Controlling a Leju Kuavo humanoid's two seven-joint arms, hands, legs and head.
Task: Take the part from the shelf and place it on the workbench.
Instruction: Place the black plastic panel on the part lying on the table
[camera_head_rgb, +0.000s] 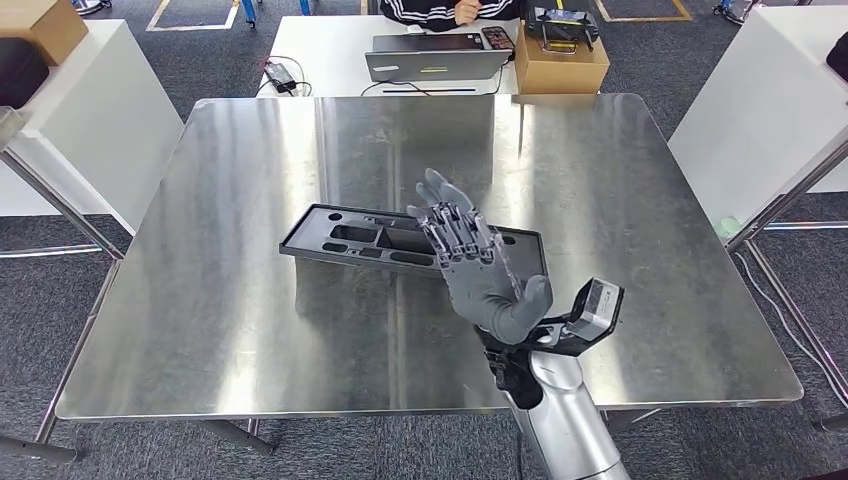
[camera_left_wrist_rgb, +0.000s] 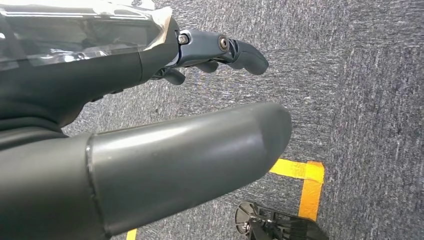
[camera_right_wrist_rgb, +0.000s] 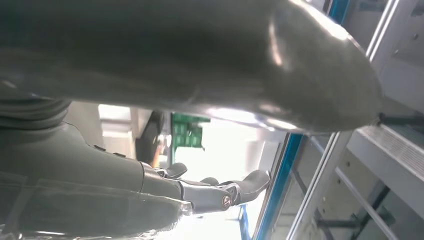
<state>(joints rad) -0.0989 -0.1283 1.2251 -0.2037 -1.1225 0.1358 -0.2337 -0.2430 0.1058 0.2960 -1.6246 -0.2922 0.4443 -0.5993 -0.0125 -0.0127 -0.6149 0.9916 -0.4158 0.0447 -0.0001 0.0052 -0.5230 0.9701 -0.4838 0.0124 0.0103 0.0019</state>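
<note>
One dark grey flat plastic part with long slots (camera_head_rgb: 400, 242) lies near the middle of the shiny steel surface (camera_head_rgb: 250, 300) in the head view. Above its right end the right robot hand (camera_head_rgb: 478, 268) is raised, fingers straight and spread, holding nothing. In the left wrist view the left robot hand (camera_left_wrist_rgb: 150, 125) hangs over grey carpet floor (camera_left_wrist_rgb: 370, 100), fingers loosely bent, empty. In the right wrist view the fingers (camera_right_wrist_rgb: 220, 192) are apart.

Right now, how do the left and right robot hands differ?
The right robot hand is raised over the workbench, palm toward the robot, fingers spread above the dark part. The left robot hand hangs low over grey carpet with yellow floor tape. The right one's fingers are stretched out; the left's look slightly curled. Both are grey and hold nothing; the part lies flat on the workbench.
</note>
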